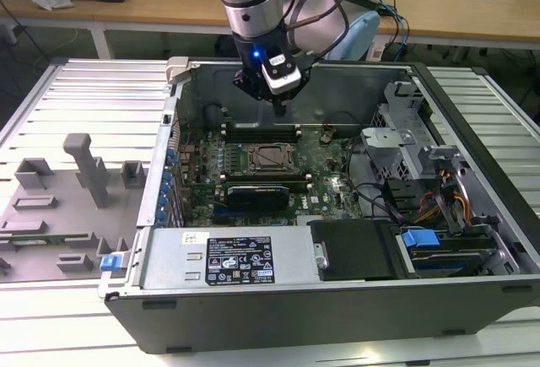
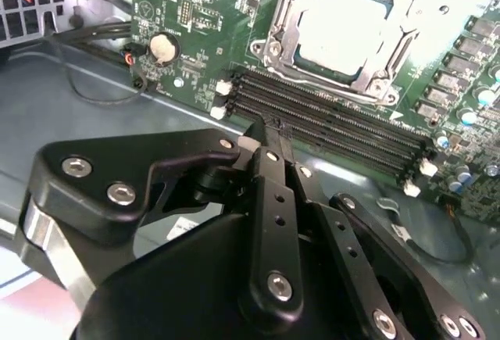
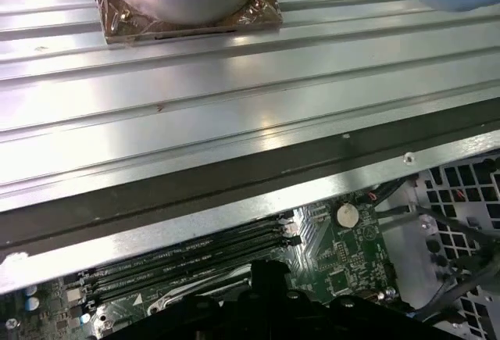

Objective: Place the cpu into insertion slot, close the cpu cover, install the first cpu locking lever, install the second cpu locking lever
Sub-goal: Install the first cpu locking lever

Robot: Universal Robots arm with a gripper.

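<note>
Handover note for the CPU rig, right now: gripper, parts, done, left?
Gripper: shut, holding nothing, hovering over the black memory slots beside the socket, touching nothing.
The cpu: seated in the insertion slot on the green motherboard, inside the open computer case.
The cpu cover: lying down around the chip, its metal top showing through the window.
Done: placement; cover appears closed.
Left: the two locking levers; whether either is latched cannot be told from these views, so check before continuing.
</note>
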